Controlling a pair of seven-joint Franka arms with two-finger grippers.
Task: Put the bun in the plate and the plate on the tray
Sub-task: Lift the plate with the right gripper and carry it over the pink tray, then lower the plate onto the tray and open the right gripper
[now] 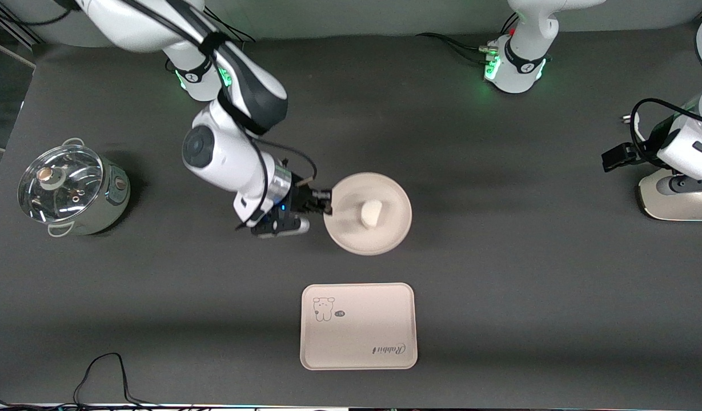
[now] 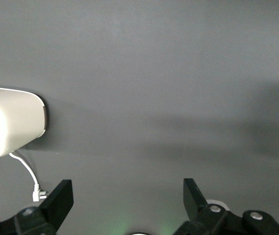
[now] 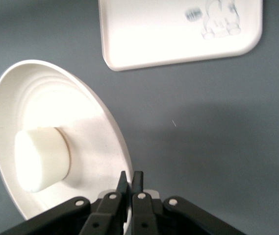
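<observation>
1. Toward the right arm's end of the surface (image 1: 499,274) stands a glass-lidded pot (image 1: 71,189), well apart from the task's things and playing no part in it.
2. The right gripper (image 1: 327,209) is pinched onto the rim of the plate (image 1: 385,237), at the edge facing the right arm's end; the jaws are closed narrow with the thin rim between them. An edge grip of this kind looks meant for lifting or dragging the plate to the tray.
3. The bun (image 1: 372,213) already sits near the plate's centre. Its long axis runs roughly toward and away from the front camera.
4. The tray (image 1: 357,326), nearer the front camera than the plate, lies bare, long side running between the arms' ends.
5. The left gripper (image 2: 124,196) waits wide and empty above bare surface beside a white appliance (image 2: 12,125).
</observation>
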